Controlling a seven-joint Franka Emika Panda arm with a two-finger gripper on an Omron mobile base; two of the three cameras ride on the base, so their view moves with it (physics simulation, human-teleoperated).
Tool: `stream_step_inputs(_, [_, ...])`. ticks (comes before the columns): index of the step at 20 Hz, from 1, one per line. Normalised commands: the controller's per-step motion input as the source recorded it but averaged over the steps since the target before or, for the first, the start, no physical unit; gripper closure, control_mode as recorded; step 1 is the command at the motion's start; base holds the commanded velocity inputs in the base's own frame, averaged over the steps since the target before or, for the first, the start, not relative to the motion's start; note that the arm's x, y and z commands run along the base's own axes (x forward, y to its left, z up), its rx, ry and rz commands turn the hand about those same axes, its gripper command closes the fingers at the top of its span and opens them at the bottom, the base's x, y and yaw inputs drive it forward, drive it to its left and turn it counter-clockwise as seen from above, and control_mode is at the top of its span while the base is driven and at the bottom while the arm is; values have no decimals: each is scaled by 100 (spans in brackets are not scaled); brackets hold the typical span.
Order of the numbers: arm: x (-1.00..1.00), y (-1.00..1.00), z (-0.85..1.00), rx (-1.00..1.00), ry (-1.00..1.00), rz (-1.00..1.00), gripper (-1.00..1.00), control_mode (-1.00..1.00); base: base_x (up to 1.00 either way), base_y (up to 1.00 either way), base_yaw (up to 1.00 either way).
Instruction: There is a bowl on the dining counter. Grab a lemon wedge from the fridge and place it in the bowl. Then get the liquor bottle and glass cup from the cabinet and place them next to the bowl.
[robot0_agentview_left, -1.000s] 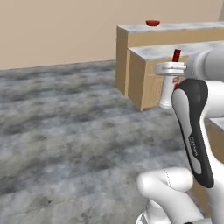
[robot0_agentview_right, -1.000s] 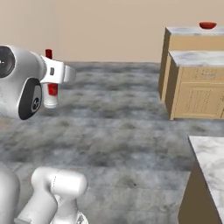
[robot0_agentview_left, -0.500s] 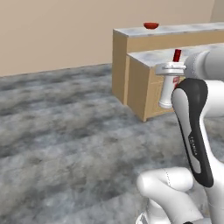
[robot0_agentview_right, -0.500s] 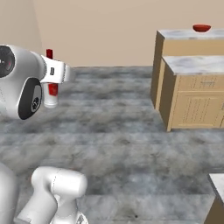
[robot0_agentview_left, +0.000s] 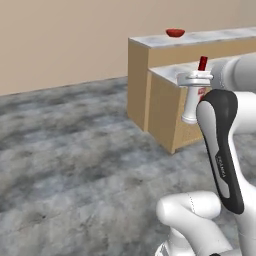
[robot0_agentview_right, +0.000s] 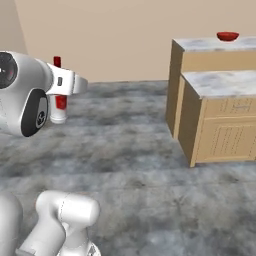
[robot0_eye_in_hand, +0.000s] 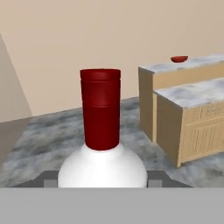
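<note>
My gripper (robot0_agentview_left: 196, 79) is shut on the liquor bottle (robot0_agentview_left: 192, 104), a small white bottle with a red cap, held upright in the air beside my arm. From the right base view the liquor bottle (robot0_agentview_right: 59, 107) hangs under the gripper (robot0_agentview_right: 64, 83). In the hand view the liquor bottle (robot0_eye_in_hand: 101, 162) stands close up between the dark fingertips (robot0_eye_in_hand: 50, 180). The red bowl (robot0_agentview_left: 175, 33) sits on the dining counter (robot0_agentview_left: 220, 37) far ahead, also seen as the bowl (robot0_agentview_right: 227, 36) on the dining counter (robot0_agentview_right: 200, 45), and as the bowl (robot0_eye_in_hand: 179, 58) on its top (robot0_eye_in_hand: 161, 66).
A shorter marble-topped block (robot0_agentview_right: 225, 83) with tan drawer fronts stands in front of the dining counter, its corner nearest me (robot0_agentview_left: 170, 75). Grey mottled floor (robot0_agentview_left: 75, 150) stretches between me and the counters. A plain beige wall (robot0_agentview_right: 115, 35) closes the back.
The whole picture has shifted: the base has moved and the counters sit a little differently in both base views. The bottle stays in the gripper, unchanged relative to the arm.
</note>
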Motion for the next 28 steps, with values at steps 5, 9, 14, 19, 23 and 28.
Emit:
stream_step_inputs(5, [0, 0, 0, 0, 0, 0, 100, 100, 100, 51, -16])
stream_step_inputs(9, [0, 0, 0, 0, 0, 0, 100, 100, 100, 59, -16])
stream_step_inputs(14, [0, 0, 0, 0, 0, 0, 100, 100, 100, 65, -13])
stream_step_inputs(19, [0, 0, 0, 0, 0, 0, 100, 100, 100, 77, -11])
stream_step_inputs(23, [0, 0, 0, 0, 0, 0, 100, 100, 100, 82, -12])
stream_step_inputs(28, [0, 0, 0, 0, 0, 0, 100, 100, 100, 77, -15])
